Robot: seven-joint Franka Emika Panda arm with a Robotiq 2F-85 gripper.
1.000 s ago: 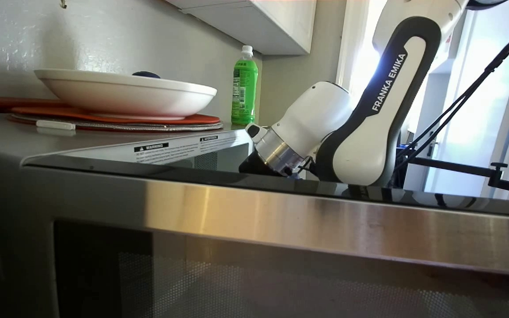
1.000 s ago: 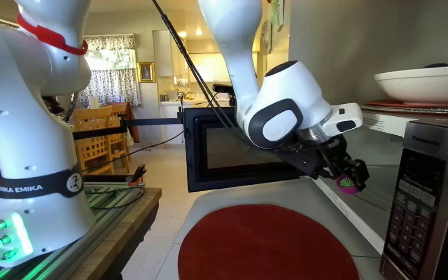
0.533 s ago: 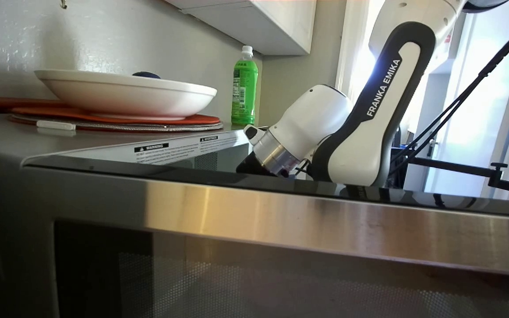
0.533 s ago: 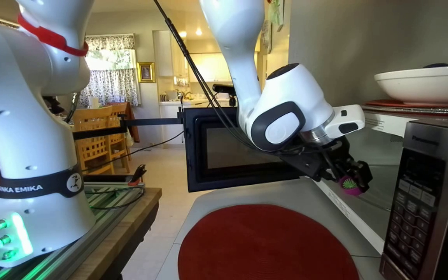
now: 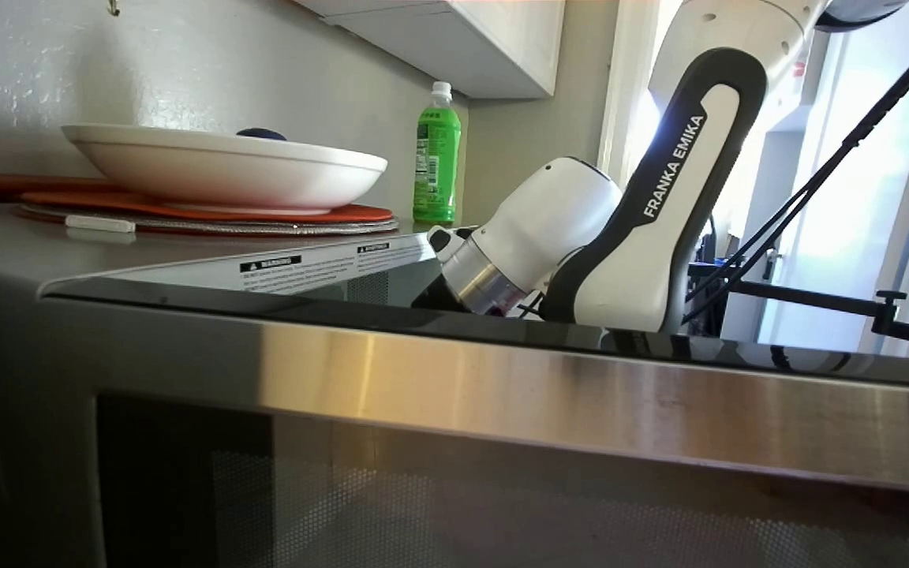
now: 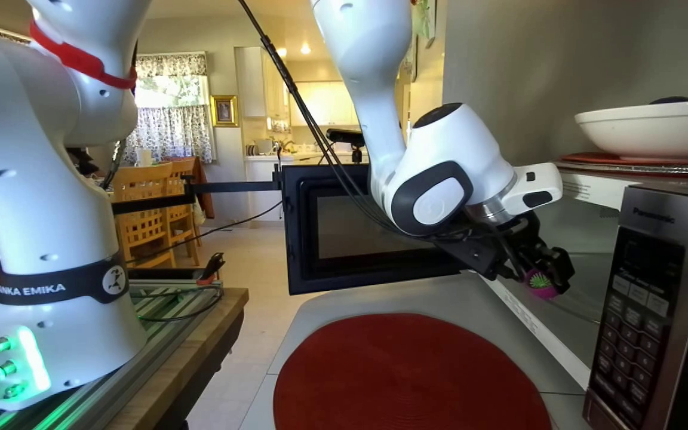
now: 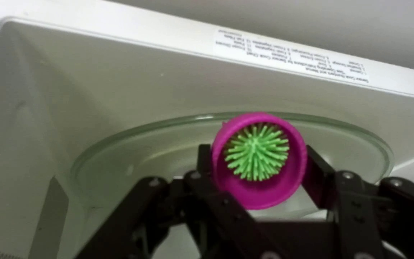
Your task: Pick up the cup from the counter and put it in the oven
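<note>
A pink cup (image 7: pixel 257 198) with a green spiky ball inside is held between the two black fingers of my gripper (image 7: pixel 259 163); both fingers touch its sides. In an exterior view the cup (image 6: pixel 541 285) hangs in the air in my gripper (image 6: pixel 550 272), tilted, at the mouth of the open Panasonic microwave oven (image 6: pixel 657 209). I cannot tell how far inside it is. The wrist view shows the oven's white front rim (image 7: pixel 120 30) and the round glass turntable (image 7: pixel 120 154) beyond the cup. In an exterior view (image 5: pixel 502 268) only the arm shows; cup and gripper are hidden.
The open black door (image 6: pixel 374 233) stands left of the opening, under the arm. A white bowl (image 5: pixel 226 170) on red mats and a green bottle (image 5: pixel 439 166) stand on top. A dark glossy strip (image 5: pixel 549 335) tops the steel band. A red round mat (image 6: pixel 409 370) lies in front.
My arm has moved slightly toward the oven opening, carrying the cup a little to the right in an exterior view. The gripper has stayed shut on the cup.
</note>
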